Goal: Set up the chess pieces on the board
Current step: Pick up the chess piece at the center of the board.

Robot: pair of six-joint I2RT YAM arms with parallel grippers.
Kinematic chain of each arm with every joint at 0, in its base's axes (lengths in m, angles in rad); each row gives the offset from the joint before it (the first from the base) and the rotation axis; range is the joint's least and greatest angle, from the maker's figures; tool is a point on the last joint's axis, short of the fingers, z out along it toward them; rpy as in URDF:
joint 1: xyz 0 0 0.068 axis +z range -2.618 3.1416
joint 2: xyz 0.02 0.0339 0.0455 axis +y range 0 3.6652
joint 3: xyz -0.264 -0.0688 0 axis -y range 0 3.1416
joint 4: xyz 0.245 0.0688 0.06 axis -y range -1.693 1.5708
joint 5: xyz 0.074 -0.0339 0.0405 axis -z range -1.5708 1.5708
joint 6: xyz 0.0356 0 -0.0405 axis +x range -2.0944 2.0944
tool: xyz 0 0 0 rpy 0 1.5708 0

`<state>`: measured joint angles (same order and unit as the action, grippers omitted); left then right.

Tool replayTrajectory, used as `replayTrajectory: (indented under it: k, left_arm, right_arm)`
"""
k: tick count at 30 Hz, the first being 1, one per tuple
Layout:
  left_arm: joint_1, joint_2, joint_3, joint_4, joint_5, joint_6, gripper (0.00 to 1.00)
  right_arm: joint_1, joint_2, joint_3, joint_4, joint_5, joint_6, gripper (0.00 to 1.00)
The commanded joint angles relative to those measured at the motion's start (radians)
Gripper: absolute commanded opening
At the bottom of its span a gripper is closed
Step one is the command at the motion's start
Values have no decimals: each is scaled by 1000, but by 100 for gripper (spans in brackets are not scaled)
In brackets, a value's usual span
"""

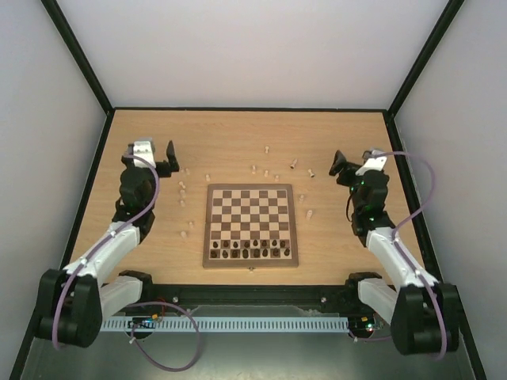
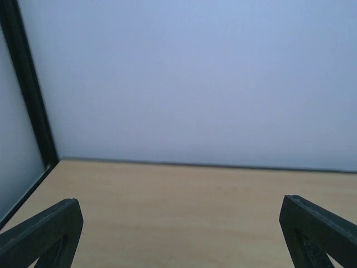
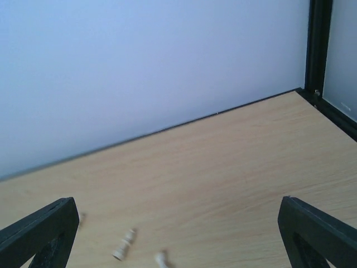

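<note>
Just starting out. Holding nothing with the left tool (image 1: 168,158) or right tool (image 1: 341,168), both wide open. Pale chess pieces (image 1: 182,191) scattered on the tabletop (image 1: 238,150), left, far and right of the board (image 1: 251,206). Next, probably: reach down, pinch one pale piece gently, stand it on the far rows.

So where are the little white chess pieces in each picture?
Top external: the chess pieces lie scattered on the tabletop, to the left, to the right and beyond the board.
Left wrist: none in view.
Right wrist: a few chess pieces at the bottom edge, left of the middle.
Shared landmark: the tabletop's far edge against the pale back wall.
</note>
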<state>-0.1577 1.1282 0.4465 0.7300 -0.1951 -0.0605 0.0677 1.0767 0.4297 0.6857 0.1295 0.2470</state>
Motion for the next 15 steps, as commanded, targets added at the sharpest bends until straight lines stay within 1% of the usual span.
replayTrajectory:
  k: [1,4,7,9,11,13,15]
  left_arm:
    - [-41,-149,117,-195,85,-35,100]
    - [-81,-206,225,-298,127,-78,100]
    - [-105,-237,374,-536,134,-175,100]
    - [-107,-252,478,-722,135,-293,99]
    - [-106,-274,557,-877,161,-371,100]
    - [-109,-319,573,-944,216,-427,100]
    - [-108,-383,552,-977,244,-491,100]
  right_arm:
    - [7,-180,116,-391,70,214,99]
    - [7,-270,197,-509,-19,257,98]
    - [7,-323,297,-641,-133,315,99]
    - [7,-356,342,-687,-250,334,99]
    - [7,-384,385,-724,-390,336,99]
    - [7,-424,412,-756,-491,348,99]
    - [7,-466,423,-775,-612,348,99]
